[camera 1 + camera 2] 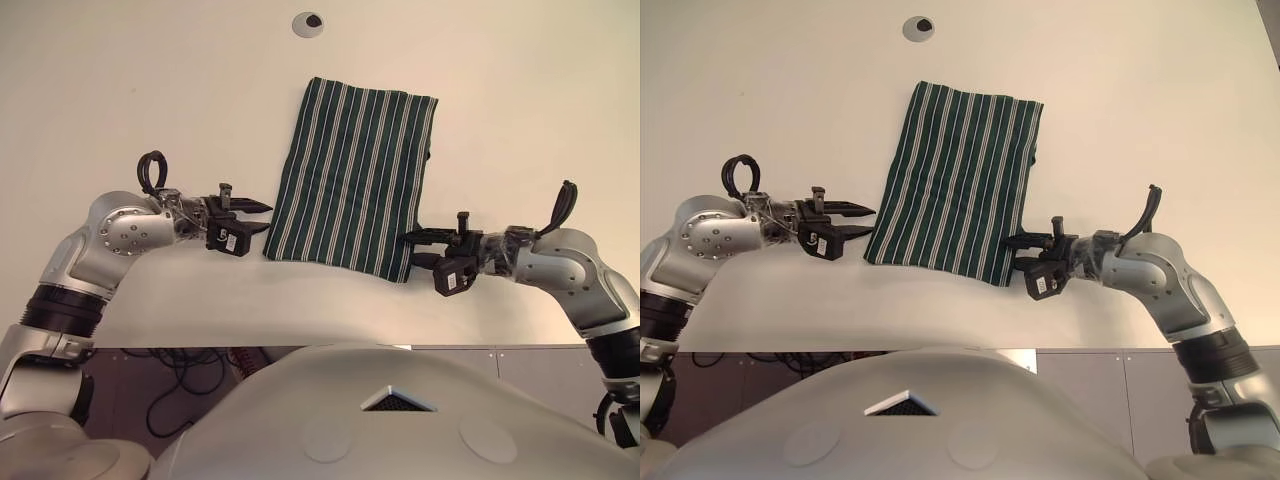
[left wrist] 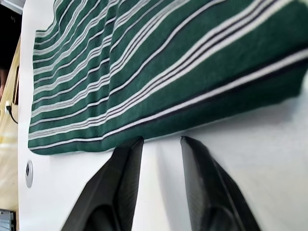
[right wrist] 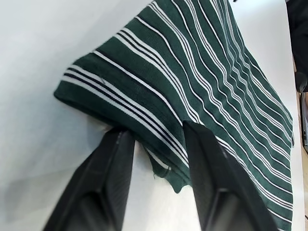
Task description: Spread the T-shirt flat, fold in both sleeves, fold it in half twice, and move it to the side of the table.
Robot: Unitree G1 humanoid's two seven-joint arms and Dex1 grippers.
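The T-shirt [image 1: 355, 180], dark green with white stripes, lies folded into a narrow rectangle on the white table [image 1: 120, 100]. My left gripper [image 1: 268, 217] is open just off the shirt's near left corner, its fingertips [image 2: 130, 149] close to the folded edge of the cloth [image 2: 159, 72] but apart from it. At the shirt's near right corner my right gripper [image 1: 408, 248] is open. In the right wrist view its fingers [image 3: 115, 159] stand on either side of the cloth's corner [image 3: 159, 86], with the hem between them.
A round cable hole [image 1: 308, 24] is set in the table beyond the shirt. The table's front edge [image 1: 300, 345] runs just behind both arms, with cables [image 1: 190, 370] on the floor below. Bare tabletop spreads to both sides of the shirt.
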